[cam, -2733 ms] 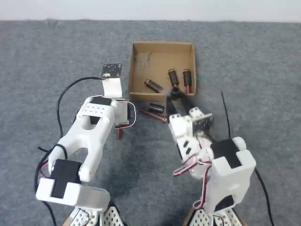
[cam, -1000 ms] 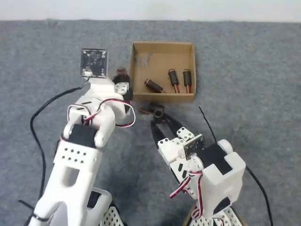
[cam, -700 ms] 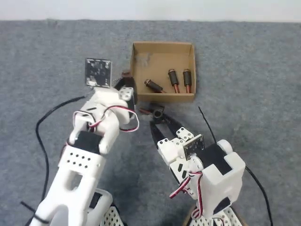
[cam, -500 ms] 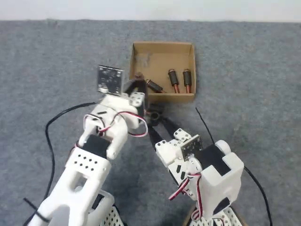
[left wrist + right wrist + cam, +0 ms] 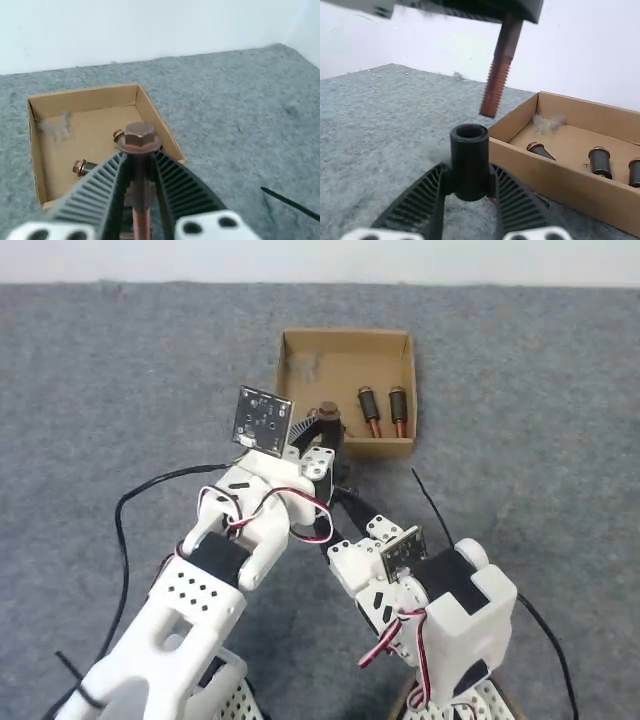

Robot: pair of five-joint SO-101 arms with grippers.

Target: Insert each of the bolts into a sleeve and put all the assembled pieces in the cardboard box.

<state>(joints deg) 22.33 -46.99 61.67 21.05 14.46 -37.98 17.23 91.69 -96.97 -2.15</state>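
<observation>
Insertion was the step: the left gripper (image 5: 137, 162), clamped on a copper hex-headed bolt (image 5: 140, 138), hung it just above the black cylindrical sleeve (image 5: 469, 156) pinched upright in the right gripper (image 5: 469, 176) by the near wall of the brown cardboard box (image 5: 345, 334), so centring and lowering seemed next.

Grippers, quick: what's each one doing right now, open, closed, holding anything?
Left gripper: closed on a bolt.
Right gripper: closed on a sleeve.
</observation>
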